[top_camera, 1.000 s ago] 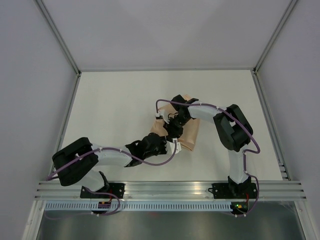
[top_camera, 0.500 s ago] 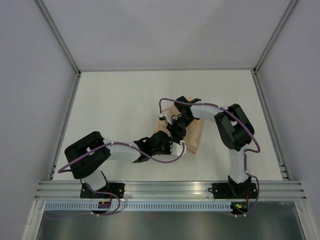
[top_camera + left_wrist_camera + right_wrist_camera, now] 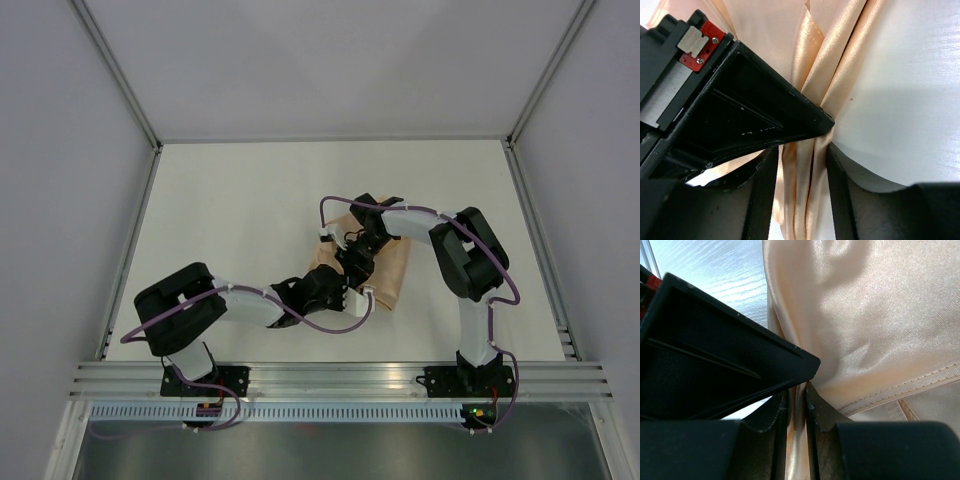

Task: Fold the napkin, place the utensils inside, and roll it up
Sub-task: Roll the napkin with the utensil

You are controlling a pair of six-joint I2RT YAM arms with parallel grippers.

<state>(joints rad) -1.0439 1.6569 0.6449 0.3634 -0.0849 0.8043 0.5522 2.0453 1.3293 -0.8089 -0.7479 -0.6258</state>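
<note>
Top view: thin peach-orange cloth napkin [image 3: 390,272] lies rumpled mid-way across the white table [image 3: 230,200], folding unfinished. No utensils in sight, so placing and rolling look yet to do. Left pincer [image 3: 352,292] and right pincer [image 3: 352,265] meet at its left edge.

Left wrist: left pincer [image 3: 802,150] half-spread, straddling a gathered ridge of napkin [image 3: 805,60].

Right wrist: right pincer [image 3: 796,395] nearly together, nipping a thin fold of napkin [image 3: 865,330].
</note>
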